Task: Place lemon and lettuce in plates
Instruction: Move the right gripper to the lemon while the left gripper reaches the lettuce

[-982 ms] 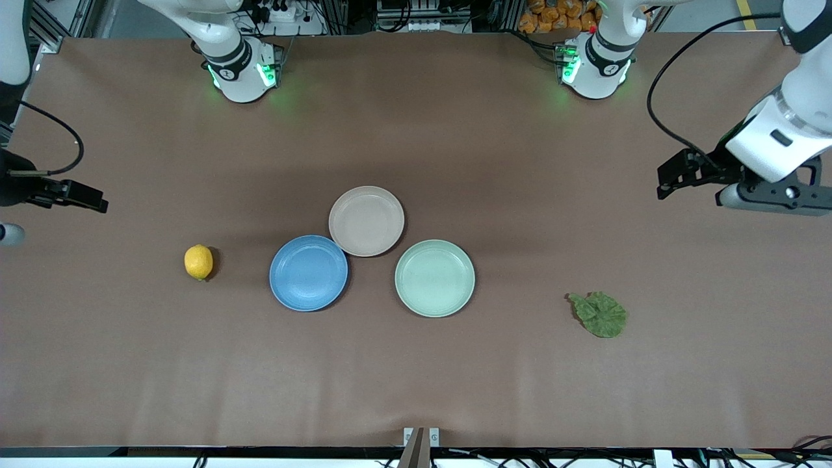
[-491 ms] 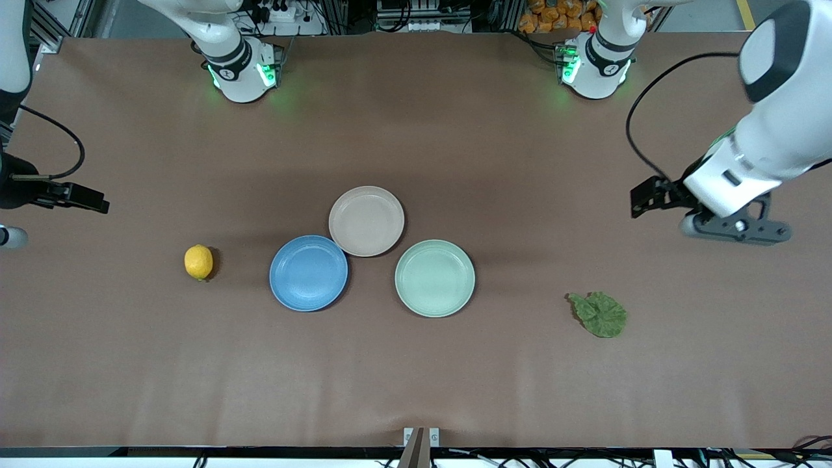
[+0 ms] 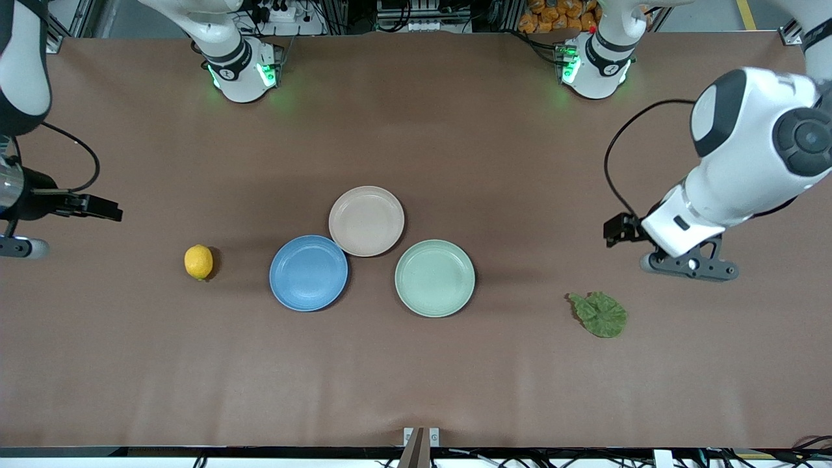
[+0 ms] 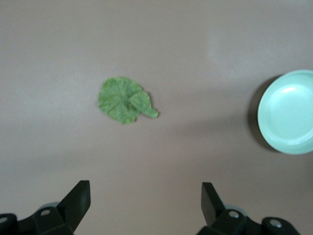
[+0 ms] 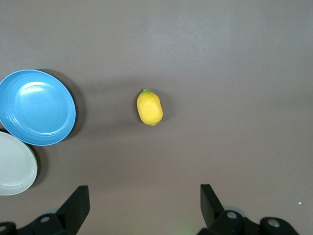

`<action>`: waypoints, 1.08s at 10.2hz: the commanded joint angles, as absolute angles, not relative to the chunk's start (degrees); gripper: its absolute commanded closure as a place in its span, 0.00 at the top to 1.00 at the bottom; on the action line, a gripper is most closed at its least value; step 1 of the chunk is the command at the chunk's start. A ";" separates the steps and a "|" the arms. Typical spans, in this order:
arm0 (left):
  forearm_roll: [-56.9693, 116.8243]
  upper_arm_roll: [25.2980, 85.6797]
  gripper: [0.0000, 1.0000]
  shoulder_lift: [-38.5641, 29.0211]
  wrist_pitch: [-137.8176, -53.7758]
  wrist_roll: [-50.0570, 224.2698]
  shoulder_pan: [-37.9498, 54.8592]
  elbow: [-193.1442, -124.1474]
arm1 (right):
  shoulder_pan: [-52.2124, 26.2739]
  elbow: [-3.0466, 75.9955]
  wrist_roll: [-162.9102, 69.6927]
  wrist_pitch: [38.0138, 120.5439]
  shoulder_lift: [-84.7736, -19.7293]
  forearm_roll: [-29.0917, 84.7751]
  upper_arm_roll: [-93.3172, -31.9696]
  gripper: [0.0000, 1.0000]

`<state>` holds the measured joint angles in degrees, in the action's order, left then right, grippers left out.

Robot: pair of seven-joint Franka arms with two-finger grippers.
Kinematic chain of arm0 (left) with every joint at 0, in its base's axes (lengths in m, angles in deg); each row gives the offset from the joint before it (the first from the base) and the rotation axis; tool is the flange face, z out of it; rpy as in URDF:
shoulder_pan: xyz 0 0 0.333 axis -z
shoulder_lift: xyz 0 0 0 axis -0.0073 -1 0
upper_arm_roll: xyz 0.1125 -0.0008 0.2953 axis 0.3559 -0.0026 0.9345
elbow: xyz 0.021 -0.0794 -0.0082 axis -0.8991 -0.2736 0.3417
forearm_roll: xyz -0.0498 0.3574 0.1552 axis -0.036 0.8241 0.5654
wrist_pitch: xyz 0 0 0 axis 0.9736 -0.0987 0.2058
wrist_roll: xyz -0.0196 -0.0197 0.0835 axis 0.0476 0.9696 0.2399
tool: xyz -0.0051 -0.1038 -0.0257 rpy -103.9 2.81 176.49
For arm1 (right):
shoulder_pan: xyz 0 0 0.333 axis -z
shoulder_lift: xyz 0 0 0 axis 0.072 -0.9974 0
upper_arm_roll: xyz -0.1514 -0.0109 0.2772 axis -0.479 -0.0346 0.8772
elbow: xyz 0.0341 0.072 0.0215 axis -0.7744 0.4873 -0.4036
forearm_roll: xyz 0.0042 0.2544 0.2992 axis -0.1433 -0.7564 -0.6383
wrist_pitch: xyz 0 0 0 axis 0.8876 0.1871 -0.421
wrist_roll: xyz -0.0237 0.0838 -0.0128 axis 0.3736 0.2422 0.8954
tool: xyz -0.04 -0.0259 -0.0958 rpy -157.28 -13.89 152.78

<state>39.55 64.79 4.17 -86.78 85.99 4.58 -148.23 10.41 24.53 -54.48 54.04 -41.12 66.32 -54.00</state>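
Crinkled dark green lettuce (image 3: pixel 599 314) lies flat on the table, nearer the front camera than the airborne left gripper (image 4: pixel 145 201), fingers spread; right gripper (image 5: pixel 144 203) likewise spread, lemon (image 5: pixel 149 107) apart.

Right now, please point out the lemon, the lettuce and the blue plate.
lemon (image 3: pixel 198 262), front view, middle of the fruit.
lettuce (image 3: pixel 602 315), front view, middle of the leaf.
blue plate (image 3: pixel 308 273), front view, bare middle of the plate.
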 commanded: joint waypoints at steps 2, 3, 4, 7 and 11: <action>40.94 64.85 1.00 0.47 -89.20 90.67 4.95 -147.88 | 10.72 35.15 -54.37 65.30 -40.48 65.65 -53.41 1.00; 41.03 64.85 1.00 -1.45 -90.07 90.76 5.12 -147.53 | 10.63 38.58 -54.37 69.35 -40.56 65.65 -53.33 1.00; 41.03 64.94 1.00 -3.04 -91.91 90.76 5.20 -147.70 | 10.46 41.75 -54.28 73.48 -40.56 65.65 -53.33 1.00; 42.33 65.11 1.00 -6.56 -92.98 90.94 5.73 -147.70 | 10.37 45.38 -53.06 79.75 -43.62 65.74 -53.33 1.00; 45.16 64.94 1.00 -12.09 -95.97 90.42 4.86 -147.44 | 12.21 45.47 -47.87 83.61 -48.81 65.74 -53.41 1.00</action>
